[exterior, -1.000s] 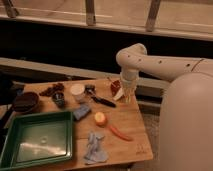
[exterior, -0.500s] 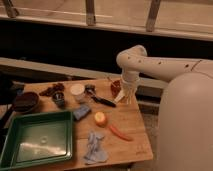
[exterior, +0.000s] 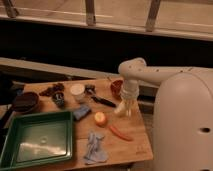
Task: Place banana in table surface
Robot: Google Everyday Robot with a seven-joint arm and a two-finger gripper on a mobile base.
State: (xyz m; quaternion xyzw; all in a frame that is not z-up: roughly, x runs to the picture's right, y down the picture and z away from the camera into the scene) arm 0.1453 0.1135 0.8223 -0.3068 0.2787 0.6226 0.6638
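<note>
Your gripper [exterior: 126,106] hangs over the tabletop's [exterior: 135,146] right side, pinching the banana [exterior: 121,108]; I can't read any labels or writing.

The gripper [exterior: 126,106], low over the table surface [exterior: 135,145] at its right edge, blurs into the pale banana [exterior: 120,109], while the green tray [exterior: 36,141] is cut off bottom-left

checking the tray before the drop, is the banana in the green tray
No, the green tray holds no banana; the banana hangs at the gripper over the table's right side.
</note>
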